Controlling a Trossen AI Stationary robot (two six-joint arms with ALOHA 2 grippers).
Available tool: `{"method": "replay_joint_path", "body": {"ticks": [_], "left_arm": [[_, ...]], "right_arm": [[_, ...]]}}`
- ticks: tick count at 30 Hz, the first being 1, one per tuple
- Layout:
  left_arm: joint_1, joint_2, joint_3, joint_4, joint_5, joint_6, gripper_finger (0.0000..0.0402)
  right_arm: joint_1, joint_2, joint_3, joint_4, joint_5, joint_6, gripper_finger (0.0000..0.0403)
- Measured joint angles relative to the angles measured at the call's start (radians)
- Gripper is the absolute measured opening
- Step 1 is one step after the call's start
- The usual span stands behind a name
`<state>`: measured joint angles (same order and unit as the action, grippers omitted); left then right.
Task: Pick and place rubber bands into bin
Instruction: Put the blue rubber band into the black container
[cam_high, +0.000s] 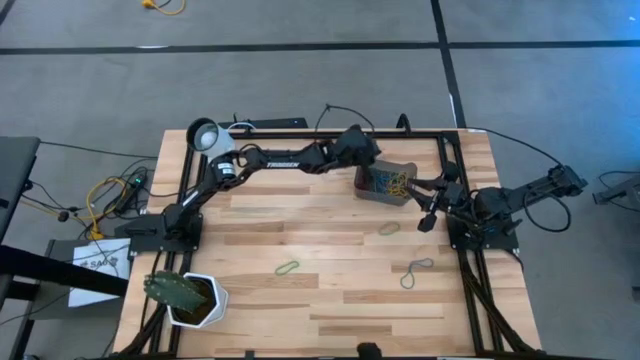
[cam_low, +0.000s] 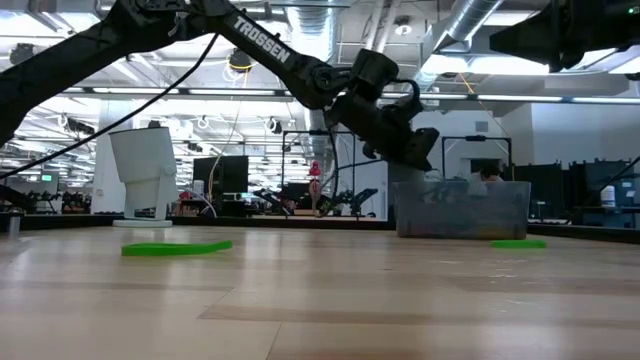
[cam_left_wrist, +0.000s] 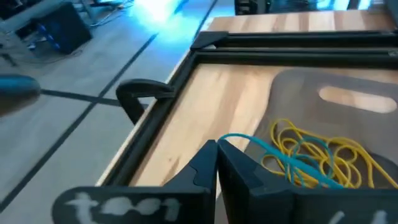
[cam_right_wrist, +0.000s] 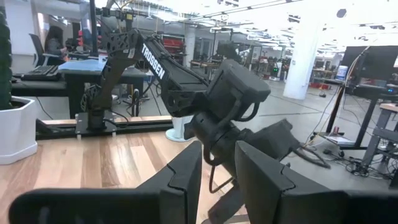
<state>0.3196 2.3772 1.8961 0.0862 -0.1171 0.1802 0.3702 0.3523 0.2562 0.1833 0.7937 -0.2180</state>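
The bin (cam_high: 385, 184) stands at the far right of the table and holds several yellow and blue rubber bands (cam_left_wrist: 323, 155). My left gripper (cam_left_wrist: 216, 147) hangs over the bin's left end (cam_high: 366, 172), its fingers shut on a blue rubber band (cam_left_wrist: 239, 137). My right gripper (cam_high: 428, 218) waits open and empty just right of the bin and also shows in the right wrist view (cam_right_wrist: 217, 155). Two green bands (cam_high: 388, 228) (cam_high: 287, 267) and a grey band (cam_high: 415, 270) lie flat on the table. My left gripper pinches one end of the blue rubber band (cam_left_wrist: 225, 138) between its two fingertips, coming slanting down from the table's left. The rest of the band trails down onto the yellow bands in the bin (cam_left_wrist: 311, 174).
A white round cup (cam_high: 205, 133) stands at the far left corner, and a white pot with a green plant (cam_high: 190, 298) at the near left. A black frame rail (cam_high: 330, 133) runs along the far edge and down the right side. The low view shows green bands (cam_low: 175, 247) (cam_low: 518, 243) on the wood.
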Motion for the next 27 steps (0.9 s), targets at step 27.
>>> {"method": "replay_joint_path", "body": {"ticks": [27], "left_arm": [[-0.035,0.0,0.0,-0.101,0.392,0.041,0.0]], "right_arm": [[0.0,0.0,0.0,-0.021,0.0,0.0,0.0092]]}}
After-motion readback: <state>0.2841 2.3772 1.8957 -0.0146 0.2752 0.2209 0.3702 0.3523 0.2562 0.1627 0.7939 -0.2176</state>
